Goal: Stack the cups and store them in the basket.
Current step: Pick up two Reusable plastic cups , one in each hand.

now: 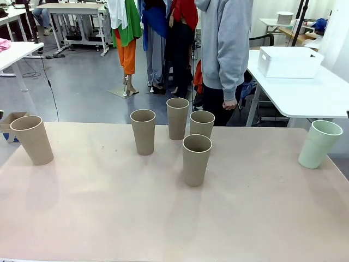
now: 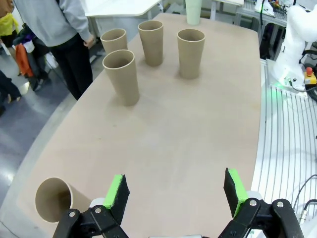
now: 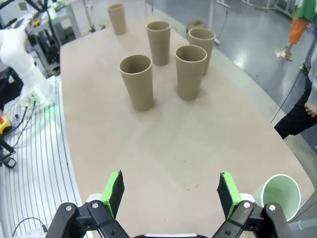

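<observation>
**Six cups loose on surface, basket off to the back**

L gripper (image 2: 174,184) and R gripper (image 3: 170,187): jaws wide apart on both, hanging above the pinkish surface (image 1: 109,218). Front cup (image 1: 197,160), tan, upright mid-surface. Just behind it: mid-left cup (image 1: 143,131), back cup (image 1: 178,118) and back-right cup (image 1: 202,124), all tan, upright, close but apart. Far-left cup (image 1: 32,140), tan, by the left edge; green cup (image 1: 320,144) by the right edge. Person (image 1: 226,49) in grey hoodie at far side, hand (image 1: 230,103) hanging. White basket (image 1: 290,61) sits on a separate white surface (image 1: 305,95), back right.
</observation>
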`<state>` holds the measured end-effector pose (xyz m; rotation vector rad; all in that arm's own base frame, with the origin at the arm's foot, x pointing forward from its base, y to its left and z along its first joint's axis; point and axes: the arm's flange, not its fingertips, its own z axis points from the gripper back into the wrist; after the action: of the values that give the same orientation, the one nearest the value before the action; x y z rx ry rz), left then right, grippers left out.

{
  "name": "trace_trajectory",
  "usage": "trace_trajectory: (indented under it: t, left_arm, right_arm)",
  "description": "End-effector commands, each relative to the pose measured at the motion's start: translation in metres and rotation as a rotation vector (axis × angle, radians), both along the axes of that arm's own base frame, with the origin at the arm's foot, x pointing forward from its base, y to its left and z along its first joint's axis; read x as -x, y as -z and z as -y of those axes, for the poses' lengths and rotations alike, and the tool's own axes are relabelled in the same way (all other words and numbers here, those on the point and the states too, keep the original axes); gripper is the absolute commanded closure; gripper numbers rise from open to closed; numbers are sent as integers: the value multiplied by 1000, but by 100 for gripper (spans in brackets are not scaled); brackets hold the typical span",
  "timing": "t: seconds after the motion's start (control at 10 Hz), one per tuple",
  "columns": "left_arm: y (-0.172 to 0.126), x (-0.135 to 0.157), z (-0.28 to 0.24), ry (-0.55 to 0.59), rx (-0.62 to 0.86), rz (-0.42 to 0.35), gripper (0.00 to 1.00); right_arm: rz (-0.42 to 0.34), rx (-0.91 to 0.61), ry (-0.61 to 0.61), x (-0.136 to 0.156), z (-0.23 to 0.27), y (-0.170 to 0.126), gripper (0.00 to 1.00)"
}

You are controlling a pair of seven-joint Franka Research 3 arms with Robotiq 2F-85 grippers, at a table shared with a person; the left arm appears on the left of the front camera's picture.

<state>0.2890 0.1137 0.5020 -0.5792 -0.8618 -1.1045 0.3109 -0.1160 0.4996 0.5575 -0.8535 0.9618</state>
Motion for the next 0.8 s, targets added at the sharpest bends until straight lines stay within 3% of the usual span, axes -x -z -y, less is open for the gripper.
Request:
trace_trajectory:
  t: [0.0,0.7]
  left_arm:
    - [-1,-2,-1,16,14,23,0]
    - [-1,-2,-1,16,14,23,0]
  right_arm:
    - [25,-11,-15,-2,1,-1,0]
    - [25,-11,-15,-2,1,-1,0]
